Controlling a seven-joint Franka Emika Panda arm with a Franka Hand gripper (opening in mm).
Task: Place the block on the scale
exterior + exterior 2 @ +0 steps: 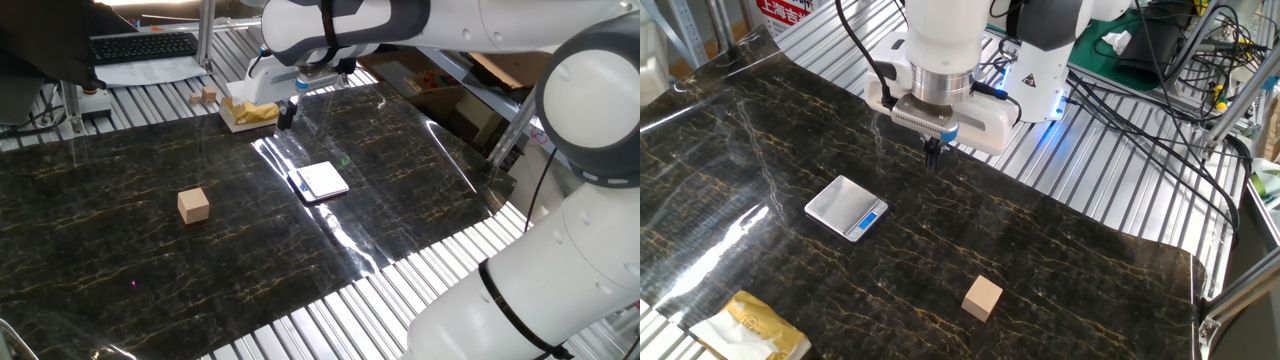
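Block [194, 205], a small tan wooden cube, sits alone on the dark marbled worktop [120, 260], untouched and well apart from the scale [323, 181]. The scale lies flat near the middle of the worktop, its pale top plate bare. The hand [287, 114] hangs high above the middle of the worktop, between the scale and the block, holding nothing; its dark fingers look close together, nearly closed.

Judged risks: fingers this narrow must spread before they can straddle the block, or they will knock it aside. The cube is small and light, so an off-centre pinch could twist it or let it slip. Setting it down near the plate's rim could leave it tipping off. A glossy sheet [380, 190] glares around the scale and may hide its edges.

One fixed view shows a keyboard [145, 46], a tinier wooden piece [208, 96] and a tan box [245, 113] just beside the hand. The other fixed view shows instead the scale's blue mark [870, 220], the robot base [1045, 75] lit blue, cables [1160, 110], and a yellow packet [755, 325] at the near edge.
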